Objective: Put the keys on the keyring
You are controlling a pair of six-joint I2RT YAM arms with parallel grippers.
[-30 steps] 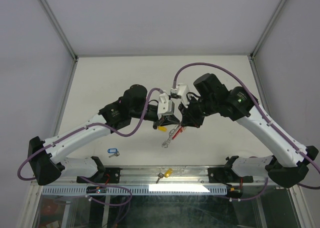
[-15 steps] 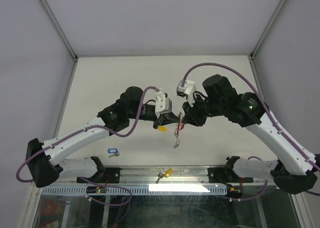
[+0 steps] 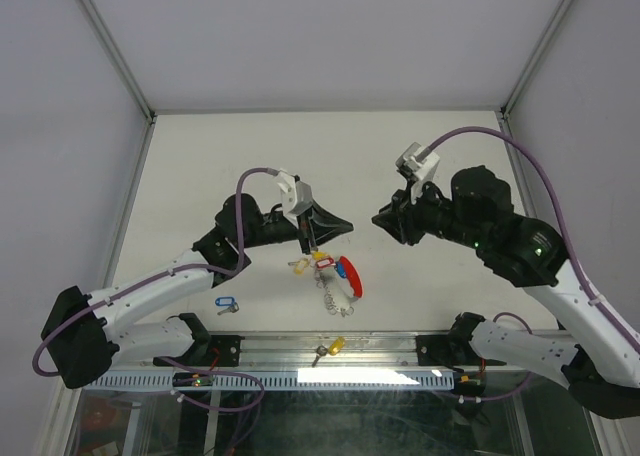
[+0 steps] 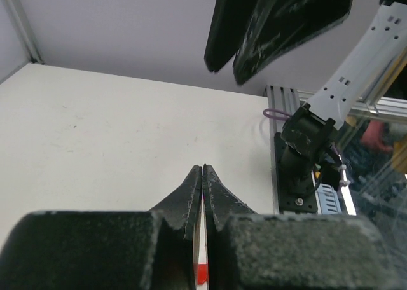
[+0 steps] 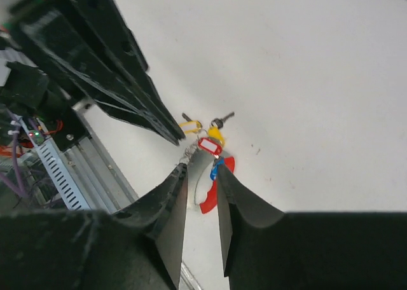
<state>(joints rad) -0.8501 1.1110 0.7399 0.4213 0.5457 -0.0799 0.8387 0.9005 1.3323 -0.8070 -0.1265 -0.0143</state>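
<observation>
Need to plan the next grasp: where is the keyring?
Top view: the keyring is near the table's middle, right by the left gripper's tip, tagged keys bunched at its left.

Pale surface, plain grey walls
A matte white surface (image 3: 200,156) meets grey walls (image 3: 300,36); metal posts (image 3: 110,44) rise from its far corners, and an aluminium rail (image 3: 390,347) edges the near side.

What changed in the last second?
The right hand opened, let go of the keyring and pulled back right. The left hand shifted left, still shut on it. The loose blue-tagged key and yellow-tagged key stayed put.
</observation>
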